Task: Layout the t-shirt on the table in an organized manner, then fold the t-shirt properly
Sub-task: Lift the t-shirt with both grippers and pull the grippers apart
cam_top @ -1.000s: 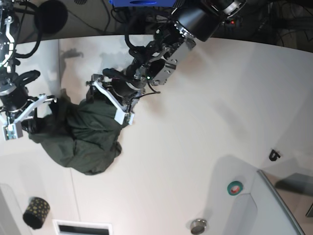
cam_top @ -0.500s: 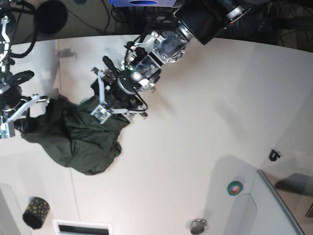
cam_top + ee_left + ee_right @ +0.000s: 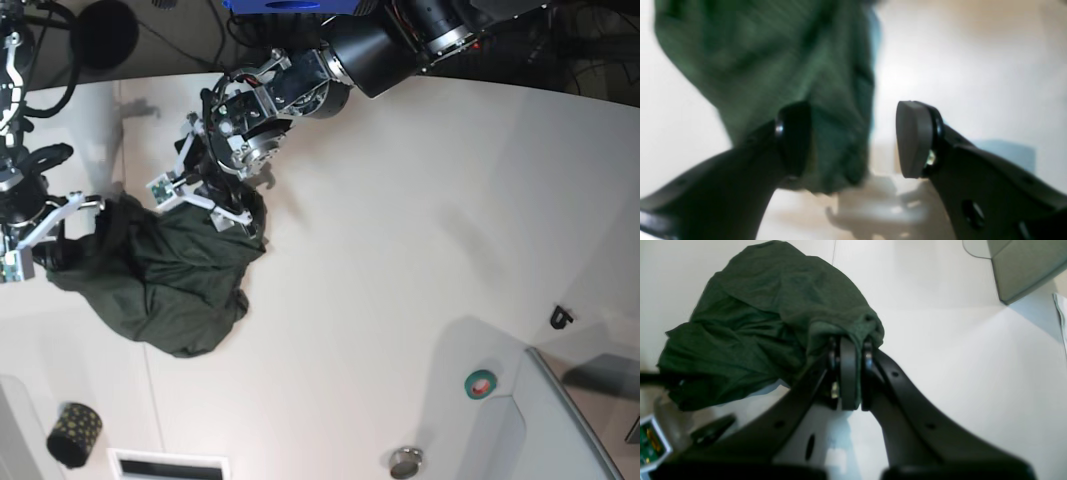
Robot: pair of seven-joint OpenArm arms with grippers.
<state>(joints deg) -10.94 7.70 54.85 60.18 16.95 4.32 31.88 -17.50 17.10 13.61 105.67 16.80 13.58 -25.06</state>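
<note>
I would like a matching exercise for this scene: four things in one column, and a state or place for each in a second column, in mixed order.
Things:
1. left gripper
2. right gripper
3. t-shirt
4. roll of green tape

States or places:
a. lies alone on the table, far from both arms
b. fingers apart, cloth between them
c. bunched in a crumpled heap
d. fingers shut on a fold of cloth

Pairs: 1-b, 2-d, 3-c, 4-a
</note>
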